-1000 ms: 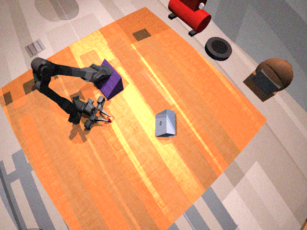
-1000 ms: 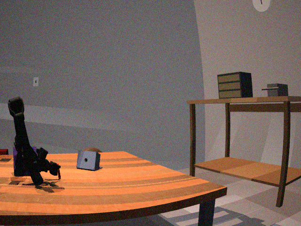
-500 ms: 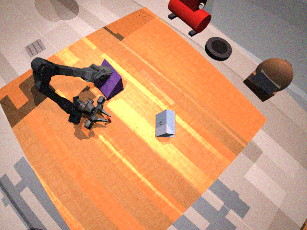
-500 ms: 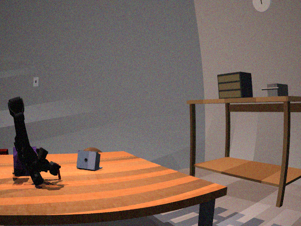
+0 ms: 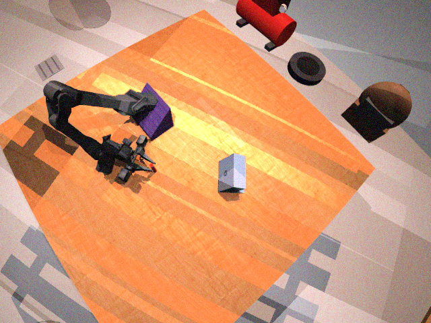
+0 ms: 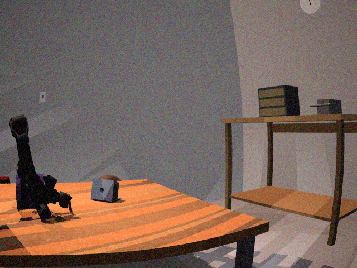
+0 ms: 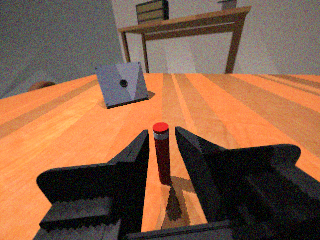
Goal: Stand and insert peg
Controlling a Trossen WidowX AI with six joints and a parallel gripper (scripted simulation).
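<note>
The red peg (image 5: pixel 153 168) (image 6: pixel 70 206) (image 7: pixel 163 160) stands upright on the table, its white-banded end up and its plain end down. My gripper (image 5: pixel 153 166) (image 6: pixel 70 197) (image 7: pixel 161 131) is open around the peg's upper part. In the wrist view a narrow gap shows on each side of the peg, between it and the fingertips. The blue-grey sloped panel (image 5: pixel 223 182) (image 6: pixel 97 196) (image 7: pixel 113 94) stands beyond the peg, left of it in the wrist view. Its one round hole (image 5: pixel 225 172) (image 6: pixel 101 189) (image 7: pixel 123 83) is empty and faces roughly toward the arm.
A purple wedge (image 5: pixel 154 120) (image 6: pixel 23 197) stands on the table close beside the arm, partly under a raised arm link in the top view. Beyond the table are a red cylinder (image 5: pixel 264 22), a dark ring (image 5: pixel 293 70), a brown dome (image 5: pixel 389 99) and a wooden workbench (image 6: pixel 284 118).
</note>
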